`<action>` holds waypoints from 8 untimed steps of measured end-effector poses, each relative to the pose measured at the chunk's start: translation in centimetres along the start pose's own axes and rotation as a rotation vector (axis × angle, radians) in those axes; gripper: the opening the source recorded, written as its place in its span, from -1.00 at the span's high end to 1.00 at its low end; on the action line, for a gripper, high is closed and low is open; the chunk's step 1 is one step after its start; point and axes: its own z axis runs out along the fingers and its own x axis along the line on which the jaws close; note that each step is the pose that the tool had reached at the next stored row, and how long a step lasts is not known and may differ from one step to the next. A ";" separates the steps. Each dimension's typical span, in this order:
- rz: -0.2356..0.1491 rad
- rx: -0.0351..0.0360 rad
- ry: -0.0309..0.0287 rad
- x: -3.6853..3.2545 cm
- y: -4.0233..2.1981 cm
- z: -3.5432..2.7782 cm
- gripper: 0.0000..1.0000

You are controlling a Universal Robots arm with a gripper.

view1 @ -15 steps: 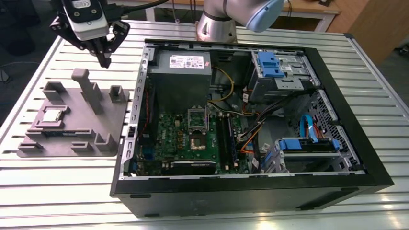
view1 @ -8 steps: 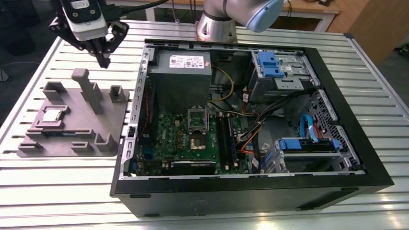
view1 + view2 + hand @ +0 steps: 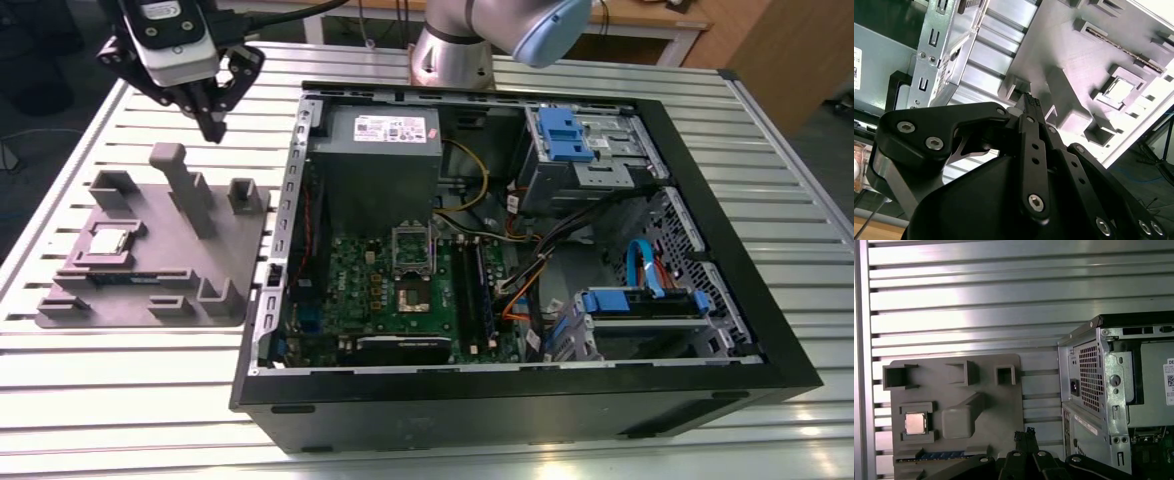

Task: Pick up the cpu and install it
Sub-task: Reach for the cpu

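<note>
The cpu [image 3: 110, 241] is a small silver square chip lying in a recess of the grey holder tray [image 3: 160, 285], at the exterior view's left. Both wrist views show the same cpu [image 3: 1118, 90] [image 3: 916, 423] sitting flat in its pocket. My gripper [image 3: 214, 128] hangs above the tray's far corner, well clear of the chip, with its black fingers [image 3: 1029, 102] pressed together and nothing between them. Its fingertips [image 3: 1026, 432] hover above the tray's edge nearest the case. The motherboard's socket [image 3: 411, 288] lies in the middle of the open computer case [image 3: 747, 330].
A long memory stick [image 3: 114, 278] [image 3: 941, 456] lies in a slot of the tray beside the chip. Grey posts [image 3: 180, 185] rise from the tray. A grey power-supply box [image 3: 376, 140], cables and blue drive brackets [image 3: 641, 300] crowd the case. The slatted metal table [image 3: 107, 400] surrounds everything.
</note>
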 end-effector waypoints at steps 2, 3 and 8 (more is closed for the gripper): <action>0.000 0.0000 0.0000 0.09 -0.01 0.02 0.80; 0.000 -0.0001 0.0000 0.10 -0.01 0.03 0.80; 0.000 0.0000 0.0001 0.21 -0.02 0.04 0.80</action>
